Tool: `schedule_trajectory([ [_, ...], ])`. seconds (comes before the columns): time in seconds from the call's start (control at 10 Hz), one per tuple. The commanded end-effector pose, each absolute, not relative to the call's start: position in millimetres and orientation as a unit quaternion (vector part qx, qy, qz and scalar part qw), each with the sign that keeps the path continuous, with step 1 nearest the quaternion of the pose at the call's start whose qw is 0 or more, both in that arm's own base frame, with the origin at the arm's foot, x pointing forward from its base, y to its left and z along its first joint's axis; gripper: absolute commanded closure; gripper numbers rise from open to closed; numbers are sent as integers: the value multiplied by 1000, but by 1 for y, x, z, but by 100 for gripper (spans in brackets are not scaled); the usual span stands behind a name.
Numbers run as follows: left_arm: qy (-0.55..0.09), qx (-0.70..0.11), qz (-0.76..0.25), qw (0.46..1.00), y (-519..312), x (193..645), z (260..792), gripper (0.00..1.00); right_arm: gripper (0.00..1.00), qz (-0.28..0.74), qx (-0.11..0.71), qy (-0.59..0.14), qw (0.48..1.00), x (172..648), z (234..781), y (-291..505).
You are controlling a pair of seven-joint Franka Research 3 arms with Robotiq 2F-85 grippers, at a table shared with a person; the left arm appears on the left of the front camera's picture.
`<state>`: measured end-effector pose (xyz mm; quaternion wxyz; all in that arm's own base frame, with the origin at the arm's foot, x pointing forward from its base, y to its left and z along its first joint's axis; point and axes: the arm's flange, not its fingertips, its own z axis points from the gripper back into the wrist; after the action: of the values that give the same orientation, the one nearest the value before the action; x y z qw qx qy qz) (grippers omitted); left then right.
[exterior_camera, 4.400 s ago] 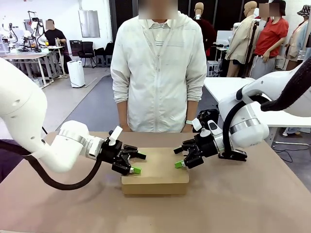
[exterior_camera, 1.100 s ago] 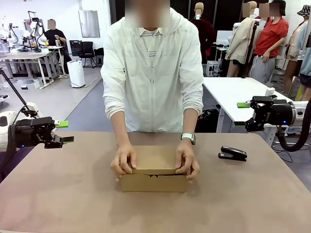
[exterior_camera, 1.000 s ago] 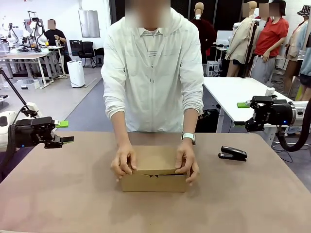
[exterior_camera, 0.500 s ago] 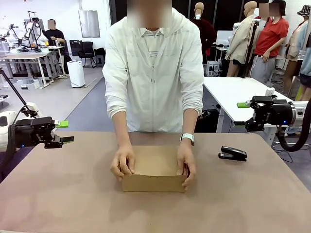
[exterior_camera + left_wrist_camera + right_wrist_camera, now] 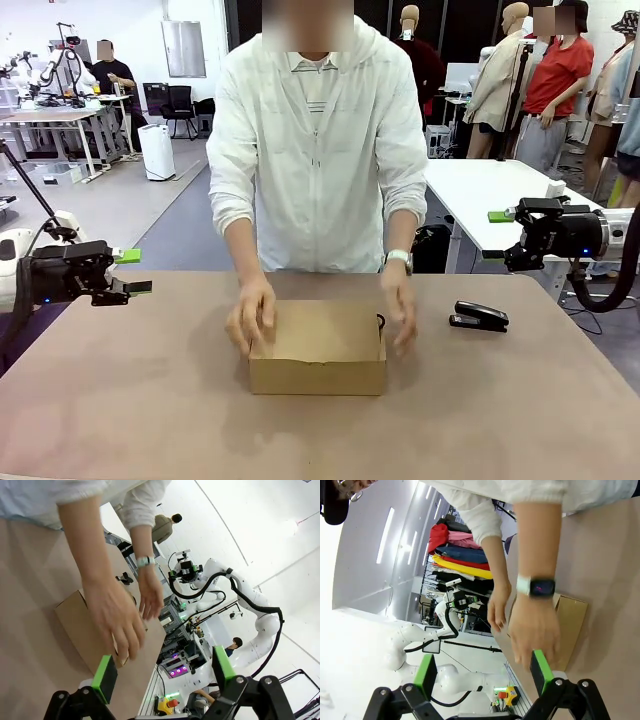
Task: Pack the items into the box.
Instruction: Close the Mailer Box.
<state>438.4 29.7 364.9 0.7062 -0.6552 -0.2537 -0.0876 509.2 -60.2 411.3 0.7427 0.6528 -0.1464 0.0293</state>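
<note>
Box (image 5: pixel 317 352) sits shut mid-table, well apart from both grippers and between them, person's hands (image 5: pixel 251 317) beside it. Left gripper (image 5: pixel 128 272) and right gripper (image 5: pixel 497 236) wait with jaws wide, empty. Best stay clear until hands leave.

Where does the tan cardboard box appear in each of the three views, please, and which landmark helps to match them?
Front view: the plain tan cardboard box sits at lower centre of the table, lid closed, between the person's hands.
Left wrist view: the box is left of centre, partly behind a hand.
Right wrist view: the box is right of centre, beyond a hand.
Shared landmark: the person's wristwatch.
</note>
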Motion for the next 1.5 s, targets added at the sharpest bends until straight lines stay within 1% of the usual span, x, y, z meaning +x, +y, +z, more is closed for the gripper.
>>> schedule_trajectory([
  [0.0,-262,-659,-89,699,31,438,366,0,0,35,652,-142,744,507,415,-60],
  [1.4,-262,-659,-89,699,31,438,366,0,0,35,652,-142,744,507,415,-60],
])
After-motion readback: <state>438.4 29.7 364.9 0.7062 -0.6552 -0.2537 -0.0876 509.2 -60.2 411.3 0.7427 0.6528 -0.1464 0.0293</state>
